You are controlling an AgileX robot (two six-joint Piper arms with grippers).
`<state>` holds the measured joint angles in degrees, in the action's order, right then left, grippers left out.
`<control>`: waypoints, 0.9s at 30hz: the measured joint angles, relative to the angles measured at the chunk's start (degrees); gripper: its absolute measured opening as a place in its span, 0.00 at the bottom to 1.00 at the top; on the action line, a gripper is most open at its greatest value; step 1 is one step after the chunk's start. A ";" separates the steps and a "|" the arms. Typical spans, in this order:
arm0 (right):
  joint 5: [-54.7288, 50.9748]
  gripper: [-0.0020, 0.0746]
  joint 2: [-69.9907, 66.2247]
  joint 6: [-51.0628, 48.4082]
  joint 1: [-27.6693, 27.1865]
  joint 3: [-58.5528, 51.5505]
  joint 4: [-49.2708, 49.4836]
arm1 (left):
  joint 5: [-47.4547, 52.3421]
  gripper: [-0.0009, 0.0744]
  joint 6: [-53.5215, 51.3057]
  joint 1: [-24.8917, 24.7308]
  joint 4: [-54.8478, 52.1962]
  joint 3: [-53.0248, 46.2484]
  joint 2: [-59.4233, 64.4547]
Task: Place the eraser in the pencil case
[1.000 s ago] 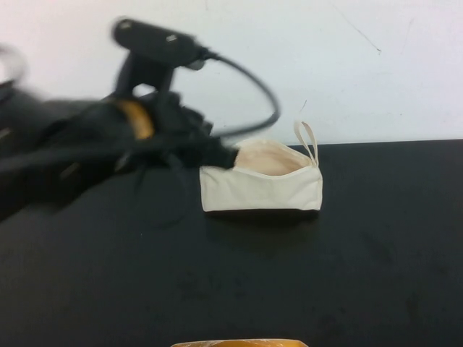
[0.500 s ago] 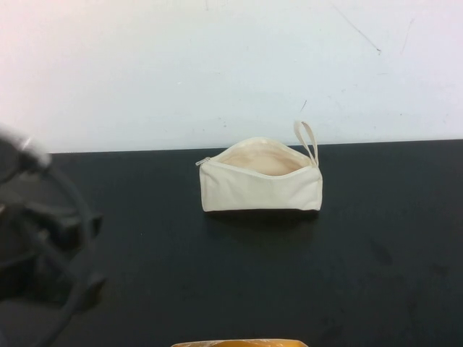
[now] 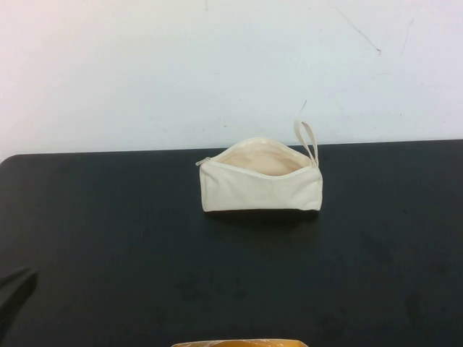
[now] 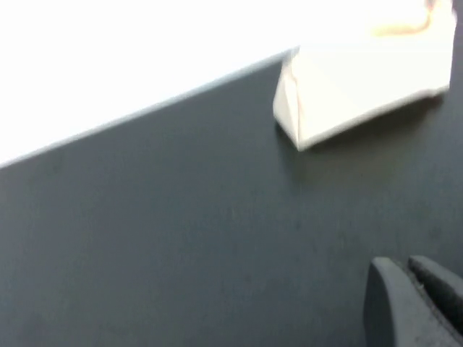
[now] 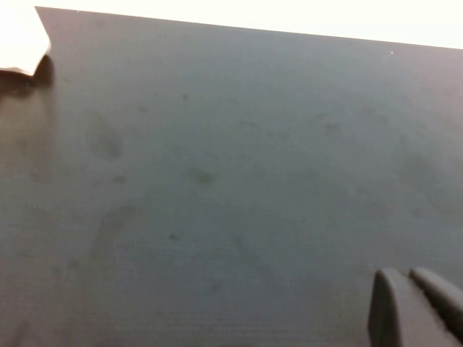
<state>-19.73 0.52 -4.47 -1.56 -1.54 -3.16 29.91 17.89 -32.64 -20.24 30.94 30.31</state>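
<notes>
The cream pencil case [image 3: 260, 184] stands at the back middle of the black table [image 3: 145, 253], zip open, pale lining showing, loop strap at its right end. It also shows in the left wrist view [image 4: 362, 94], and a corner of it in the right wrist view [image 5: 18, 36]. The eraser is not in view anywhere. My left gripper [image 4: 405, 266] is shut and empty, high over bare table well left of the case. My right gripper [image 5: 406, 275] is shut and empty over bare table to the right of the case. In the high view only a dark bit of the left arm [image 3: 14, 289] shows.
A white wall [image 3: 217, 65] rises behind the table's back edge. An orange-yellow object [image 3: 239, 343] peeks in at the bottom edge of the high view. The table's rounded left corner shows at the far left.
My left arm has pulled back from the pencil case's left end, swinging left and toward the near side until almost out of the high view. The case has not moved.
</notes>
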 joint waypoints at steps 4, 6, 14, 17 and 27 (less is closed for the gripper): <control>0.00 0.02 0.00 0.00 0.00 0.00 0.00 | -3.56 0.01 6.32 1.05 -2.89 -7.85 -11.16; 0.00 0.02 0.00 0.00 0.00 0.00 0.00 | -3.72 0.01 7.61 3.63 -2.12 -11.12 -15.91; 0.00 0.02 0.00 0.00 0.00 0.00 0.00 | -12.01 0.01 -6.65 22.21 13.61 -24.62 -30.78; 0.00 0.02 0.00 0.00 0.00 0.00 0.00 | -15.75 0.01 -11.23 27.88 18.69 -28.65 -30.88; 0.00 0.02 0.00 0.00 0.00 0.00 0.00 | -12.02 0.01 -19.81 31.84 22.18 -32.37 -30.88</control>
<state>-19.73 0.52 -4.47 -1.56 -1.54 -3.16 17.89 -1.92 -0.80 1.94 -1.43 -0.57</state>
